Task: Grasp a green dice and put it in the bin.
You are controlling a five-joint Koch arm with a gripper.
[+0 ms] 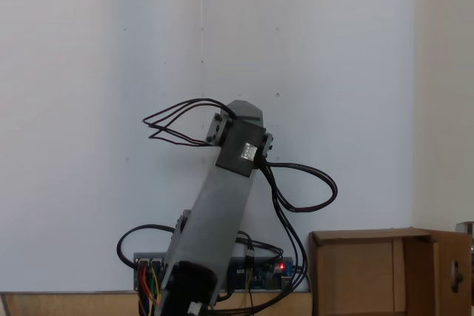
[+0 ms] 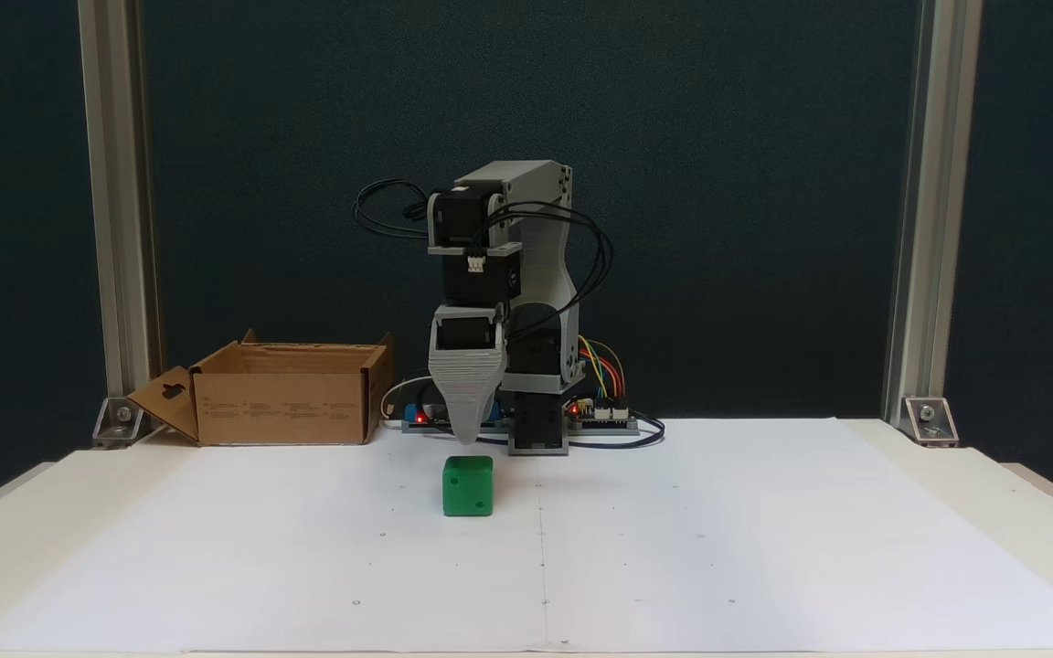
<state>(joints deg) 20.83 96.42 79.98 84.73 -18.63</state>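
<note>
Nearest the camera in a fixed view lies the white paper sheet (image 2: 673,567) that covers the tabletop (image 2: 1038,512), and on it, left of the sheet's centre crease, sits the green dice (image 2: 468,486). Two small dark pips show on its front face. The gripper (image 2: 466,437) hangs point-down just above the dice, its tip close to the cube's top face but apart from it. From this side a single grey ribbed wedge shows, so whether the jaws are parted or together I cannot tell. The bin (image 2: 281,406) stands well to the left of the dice at the back edge of the paper, flaps raised; its inside is hidden by the front wall.

In the other fixed view, looking down from behind the arm (image 1: 222,212), the grey upper link and its black motor cover the spot where the dice lies. The bin (image 1: 370,271) sits at the lower right, cut off by the bottom edge, and its floor is hard to make out.
</note>
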